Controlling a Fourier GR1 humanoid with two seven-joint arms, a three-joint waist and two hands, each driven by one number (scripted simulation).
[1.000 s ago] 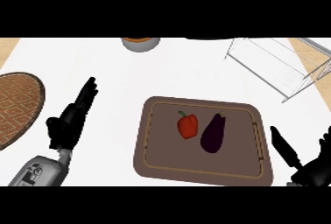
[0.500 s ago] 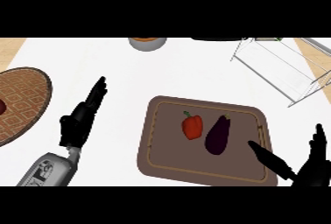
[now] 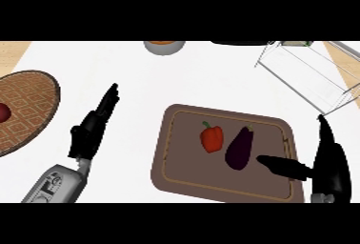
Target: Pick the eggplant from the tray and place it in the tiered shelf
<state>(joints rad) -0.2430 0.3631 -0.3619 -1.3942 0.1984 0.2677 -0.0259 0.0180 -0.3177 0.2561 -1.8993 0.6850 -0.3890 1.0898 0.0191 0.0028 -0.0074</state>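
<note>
While the eggplant [image 3: 238, 148] lies on the tray [image 3: 175, 176] beside a pepper [image 3: 212, 138], the right hand [image 3: 325, 162] is spread (thumb nearest it), apparently poised to grasp.

You're looking down on a white counter top [image 3: 197, 81], evenly lit. Light wooden surface [image 3: 13, 50] shows past its far left corner, and again at the far right [image 3: 348, 71].

Kitchen setting, white desk [image 3: 211, 76] bearing a brown tray [image 3: 175, 171] with eggplant [image 3: 239, 148] and red pepper [image 3: 212, 138], woven placemat [image 3: 28, 105], grey bowl [image 3: 165, 46], wire tiered shelf [image 3: 309, 71]
</note>
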